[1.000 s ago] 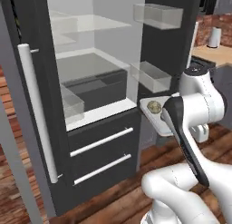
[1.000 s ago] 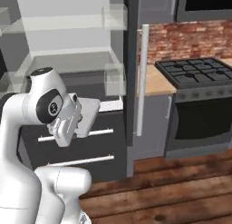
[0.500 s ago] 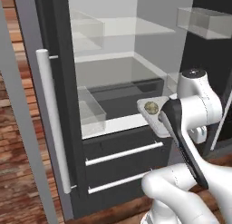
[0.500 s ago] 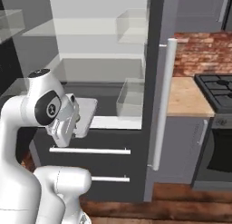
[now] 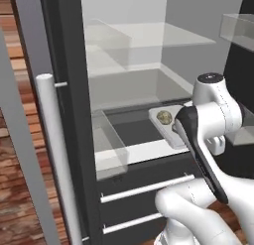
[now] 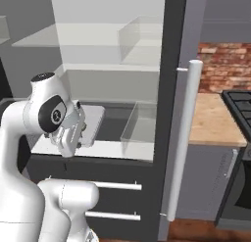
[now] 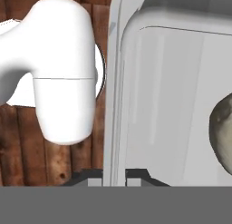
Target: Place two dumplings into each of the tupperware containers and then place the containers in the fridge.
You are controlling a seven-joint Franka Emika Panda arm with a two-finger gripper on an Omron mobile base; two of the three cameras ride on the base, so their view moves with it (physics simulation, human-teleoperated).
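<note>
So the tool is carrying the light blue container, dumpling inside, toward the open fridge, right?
Not quite: the container is pale grey-white, not light blue, as the left base view shows. The rest holds: the tool is shut on its rim, a dumpling lies inside, and the fridge stands open.

- Kitchen, rendered, home-style.
- Open fridge [image 5: 134, 65] up front: white interior, glass shelves [image 6: 93, 40], clear door bins [image 5: 106, 145], long pale cylindrical door handle [image 6: 184, 138].
- Dark drawers with pale bar pulls [image 5: 146, 188] under the fridge compartment.
- Red brick backsplash [image 6: 223, 72] at right, above a tan wood counter [image 6: 213, 121].
- Black gas stove [image 6: 240, 101] at the right edge, just beside that counter.
- Grey cabinet front [image 6: 203, 180] below the counter.
- Brown wood plank floor [image 5: 17, 199].
</note>
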